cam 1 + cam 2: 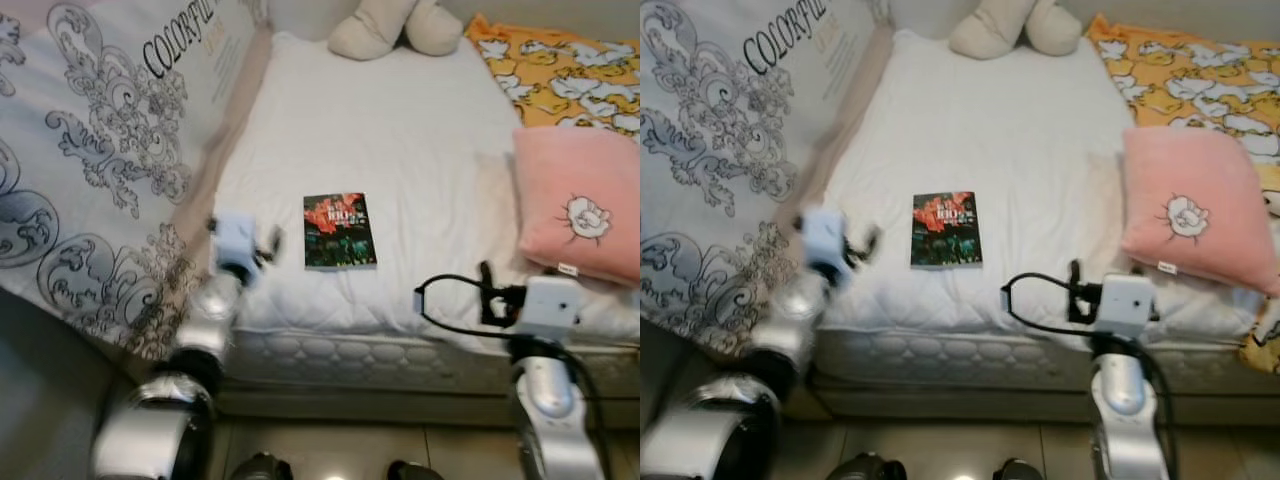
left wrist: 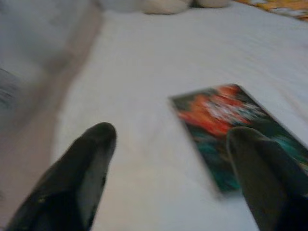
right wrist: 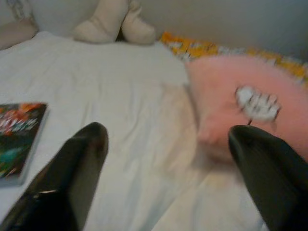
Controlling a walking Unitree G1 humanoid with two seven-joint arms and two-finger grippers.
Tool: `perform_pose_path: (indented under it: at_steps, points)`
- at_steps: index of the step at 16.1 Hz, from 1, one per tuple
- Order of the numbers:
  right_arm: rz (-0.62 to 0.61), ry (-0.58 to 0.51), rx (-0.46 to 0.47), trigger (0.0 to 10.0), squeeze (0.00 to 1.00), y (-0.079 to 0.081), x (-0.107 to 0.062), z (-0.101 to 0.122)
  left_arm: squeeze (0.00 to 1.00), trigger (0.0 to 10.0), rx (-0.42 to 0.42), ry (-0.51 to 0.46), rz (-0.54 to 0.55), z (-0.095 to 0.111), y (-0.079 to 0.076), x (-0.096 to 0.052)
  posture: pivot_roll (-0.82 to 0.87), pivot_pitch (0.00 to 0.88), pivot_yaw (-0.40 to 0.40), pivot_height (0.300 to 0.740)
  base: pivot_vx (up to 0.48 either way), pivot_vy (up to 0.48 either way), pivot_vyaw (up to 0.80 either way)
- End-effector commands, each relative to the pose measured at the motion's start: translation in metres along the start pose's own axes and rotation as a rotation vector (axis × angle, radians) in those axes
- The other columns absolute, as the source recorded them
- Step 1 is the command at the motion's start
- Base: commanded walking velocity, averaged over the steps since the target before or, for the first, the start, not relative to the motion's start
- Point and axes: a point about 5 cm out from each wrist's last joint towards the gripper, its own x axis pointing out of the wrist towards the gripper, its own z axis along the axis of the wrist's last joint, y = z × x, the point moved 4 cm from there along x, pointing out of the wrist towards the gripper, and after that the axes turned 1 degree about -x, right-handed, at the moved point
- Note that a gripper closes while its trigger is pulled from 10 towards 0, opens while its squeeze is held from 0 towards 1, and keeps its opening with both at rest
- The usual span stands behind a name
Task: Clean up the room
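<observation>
White quilting covered the bed [image 1: 400, 130], and the book [image 1: 339, 230] lay flat on it near the front edge, with the pink pillow [image 1: 580, 200] well to its right and a plush toy [image 1: 395, 25] far behind it. The left gripper [image 2: 171, 144] hovered just left of the book with fingers spread; the right gripper [image 3: 168, 144], also spread, hung right of the book, toward the pillow. To lift the book well, I judged the left gripper should slide one finger under the book's near left edge and pinch the cover squarely, since the soft quilt would give.
</observation>
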Motion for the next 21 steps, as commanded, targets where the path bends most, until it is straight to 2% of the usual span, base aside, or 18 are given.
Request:
perform_pose_path:
  at_steps: [1,2,5,7,8,9,10,14,17,21]
  points:
    - [-0.001,-0.015,0.047,10.0,1.00,-0.002,0.006,0.000,1.00,10.0,-0.001,-0.072,-0.022,0.019,-0.003,0.004,-0.01,0.000,0.049,0.740,0.000,-0.458,0.00]
    - [0.018,-0.007,0.060,10.0,1.00,0.004,0.010,-0.004,1.00,10.0,-0.010,-0.096,-0.059,0.025,-0.013,0.006,-0.02,0.000,0.039,0.740,0.000,-0.439,0.00]
    - [0.044,-0.011,0.053,10.0,1.00,0.012,0.014,-0.005,1.00,10.0,0.004,-0.111,-0.072,0.029,-0.019,0.007,-0.04,0.000,0.040,0.740,0.085,-0.423,0.00]
    - [0.066,-0.057,0.022,10.0,1.00,0.016,0.017,0.003,1.00,10.0,-0.067,-0.061,-0.031,0.020,-0.017,0.006,-0.05,0.000,0.044,0.740,0.264,-0.398,0.00]
    - [0.074,-0.069,0.016,10.0,1.00,0.017,0.017,0.004,1.00,10.0,-0.075,-0.061,-0.051,0.020,-0.024,0.005,-0.05,0.000,0.043,0.740,0.262,-0.398,0.00]
    - [0.075,-0.072,0.015,10.0,1.00,0.017,0.017,0.004,1.00,10.0,-0.075,-0.063,-0.058,0.020,-0.025,0.005,-0.05,0.000,0.043,0.740,0.262,-0.398,0.00]
    - [0.091,-0.078,0.001,10.0,1.00,0.019,0.017,0.003,1.00,10.0,-0.042,-0.090,-0.073,0.025,-0.031,0.005,-0.05,0.000,0.042,0.740,0.266,-0.398,0.00]
    - [0.131,-0.089,0.005,10.0,1.00,0.026,0.012,0.002,1.00,10.0,-0.062,-0.099,-0.066,0.028,-0.027,0.005,-0.05,0.000,0.041,0.740,0.266,-0.397,0.00]
    - [0.120,-0.072,0.021,10.0,1.00,0.023,0.013,-0.002,1.00,10.0,-0.127,-0.129,-0.084,0.031,-0.032,0.002,-0.04,0.000,0.029,0.740,0.264,-0.399,0.00]
    - [0.130,-0.069,0.020,10.0,1.00,0.022,0.012,-0.005,1.00,10.0,-0.092,-0.117,-0.072,0.023,-0.030,-0.004,-0.03,0.000,0.025,0.740,0.260,-0.400,0.00]
